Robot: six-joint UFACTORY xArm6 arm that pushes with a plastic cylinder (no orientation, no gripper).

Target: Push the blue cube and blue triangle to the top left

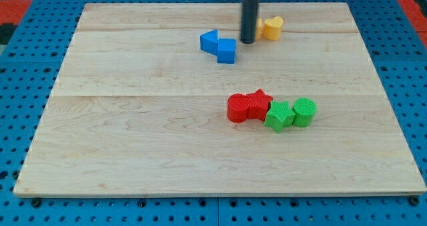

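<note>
The blue cube (226,51) and the blue triangle (209,41) sit touching each other near the view's top centre of the wooden board (133,133); the triangle is at the cube's upper left. My tip (247,42) stands just right of the blue cube, slightly above its level, with a small gap between them. The rod rises out of the view's top.
Yellow blocks (272,27) lie right behind the rod, partly hidden by it. A row at centre right holds a red cylinder (237,109), a red star (258,104), a green star (278,115) and a green cylinder (304,112). A blue pegboard surrounds the board.
</note>
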